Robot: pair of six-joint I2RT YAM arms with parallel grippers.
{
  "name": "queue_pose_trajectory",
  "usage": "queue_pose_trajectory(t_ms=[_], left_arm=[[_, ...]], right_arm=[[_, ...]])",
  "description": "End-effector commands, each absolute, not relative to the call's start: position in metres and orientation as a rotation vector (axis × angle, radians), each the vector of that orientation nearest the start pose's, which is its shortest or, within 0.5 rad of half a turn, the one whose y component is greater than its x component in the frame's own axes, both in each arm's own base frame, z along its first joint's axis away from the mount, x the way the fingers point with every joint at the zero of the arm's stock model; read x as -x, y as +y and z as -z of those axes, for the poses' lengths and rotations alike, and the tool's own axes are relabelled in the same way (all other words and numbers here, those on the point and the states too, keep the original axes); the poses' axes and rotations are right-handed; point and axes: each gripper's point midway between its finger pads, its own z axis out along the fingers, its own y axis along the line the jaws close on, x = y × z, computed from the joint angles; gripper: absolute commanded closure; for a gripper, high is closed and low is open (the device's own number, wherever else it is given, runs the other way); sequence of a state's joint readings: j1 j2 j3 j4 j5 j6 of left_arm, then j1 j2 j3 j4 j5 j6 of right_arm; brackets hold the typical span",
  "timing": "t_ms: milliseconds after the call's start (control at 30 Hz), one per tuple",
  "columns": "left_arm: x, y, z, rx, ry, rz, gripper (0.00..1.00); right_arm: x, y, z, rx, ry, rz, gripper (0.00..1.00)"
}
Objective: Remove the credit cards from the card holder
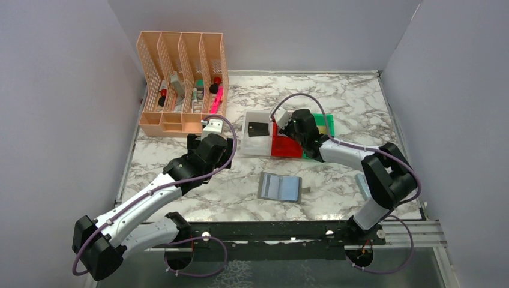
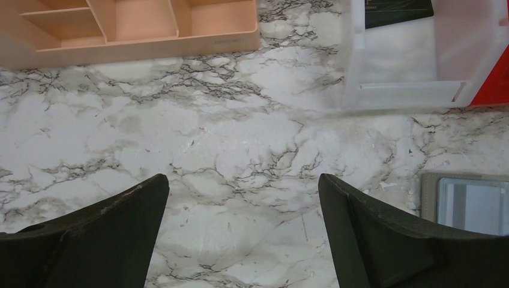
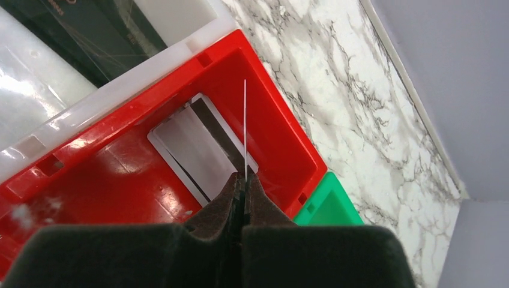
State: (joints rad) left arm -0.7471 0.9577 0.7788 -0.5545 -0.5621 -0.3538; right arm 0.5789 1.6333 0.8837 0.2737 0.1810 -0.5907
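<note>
The card holder lies open and flat on the marble near the front; its corner shows at the right of the left wrist view. A black credit card lies in the white bin. A silvery-white card with a dark stripe lies flat in the red bin. My right gripper hangs above that bin, shut on a thin card seen edge-on; its colour cannot be told. My left gripper stands wide open over bare marble, holding nothing.
A green bin adjoins the red one on its right. A peach desk organiser with several small items stands at the back left. A pale-blue object lies by the right arm. Grey walls close three sides.
</note>
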Motion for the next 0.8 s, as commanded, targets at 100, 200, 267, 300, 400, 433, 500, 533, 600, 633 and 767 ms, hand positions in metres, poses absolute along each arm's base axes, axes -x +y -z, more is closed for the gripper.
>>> queue_pose_trajectory(t_ms=[100,200,267,300,400,433,500,533,600,633,767], left_arm=[[-0.252,-0.114,-0.163,-0.146,2.163,-0.079,0.01],[-0.253,-0.113,-0.164,-0.141,2.161,-0.084,0.01],[-0.253,-0.113,-0.164,-0.141,2.162,-0.086,0.01],[-0.253,-0.113,-0.164,-0.14,2.161,-0.086,0.01],[-0.253,-0.112,-0.163,-0.138,2.163,-0.09,0.01],[-0.253,-0.112,-0.163,-0.138,2.163,-0.089,0.01],[-0.253,-0.112,-0.163,-0.138,2.165,-0.092,0.01],[-0.253,-0.112,-0.163,-0.138,2.166,-0.092,0.01],[-0.253,-0.112,-0.162,-0.139,2.169,-0.093,0.01],[-0.254,-0.112,-0.162,-0.137,2.171,-0.096,0.01],[-0.254,-0.112,-0.16,-0.138,2.178,-0.096,0.01]], right_arm=[[-0.429,0.21,-0.106,1.14,1.695,0.339,0.98],[-0.432,0.209,-0.101,1.155,1.688,0.365,0.98],[-0.431,0.21,-0.096,1.187,1.676,0.364,0.97],[-0.431,0.211,-0.094,1.201,1.672,0.363,0.97],[-0.431,0.21,-0.086,1.238,1.672,0.377,0.96],[-0.432,0.21,-0.084,1.247,1.67,0.386,0.96],[-0.431,0.208,-0.08,1.268,1.674,0.397,0.95],[-0.43,0.208,-0.078,1.275,1.673,0.4,0.95],[-0.429,0.209,-0.076,1.29,1.674,0.39,0.93],[-0.427,0.21,-0.074,1.3,1.678,0.38,0.92],[-0.421,0.212,-0.066,1.334,1.698,0.342,0.82]])
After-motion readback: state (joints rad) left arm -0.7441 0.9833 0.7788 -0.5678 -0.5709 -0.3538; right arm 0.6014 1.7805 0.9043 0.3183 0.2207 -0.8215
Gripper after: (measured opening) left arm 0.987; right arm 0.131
